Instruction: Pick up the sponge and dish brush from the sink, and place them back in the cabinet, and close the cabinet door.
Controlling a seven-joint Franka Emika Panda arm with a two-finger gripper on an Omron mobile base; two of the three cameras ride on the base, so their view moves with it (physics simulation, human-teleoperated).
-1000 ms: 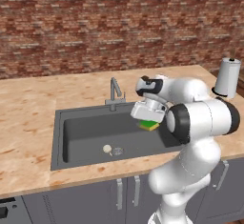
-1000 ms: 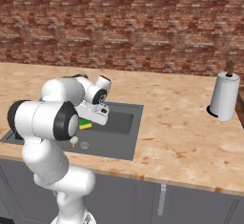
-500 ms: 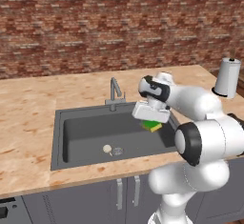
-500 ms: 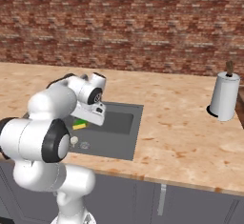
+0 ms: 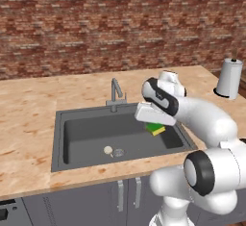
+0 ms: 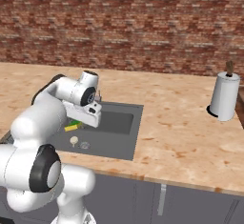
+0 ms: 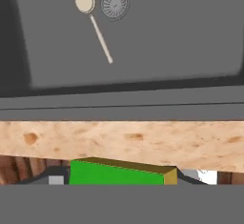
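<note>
**Sponge clamped, held over sink**

Gripper (image 5: 154,124) had its jaws clamped on the sponge (image 5: 155,129), lifted above the right half of the sink (image 5: 58,138). Dish brush (image 7: 93,17) lay on the basin floor beside the drain (image 7: 114,2). No readable labels. Paper towel roll (image 6: 223,96) stood on the bench (image 6: 181,123).

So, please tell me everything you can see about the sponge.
The sponge is a small flat block, bright green with a yellow layer along one edge. It looks soft and matte. The claw holds it from both sides, lifted above the right part of the sink, clear of the basin floor. Nothing else touches it.
</note>
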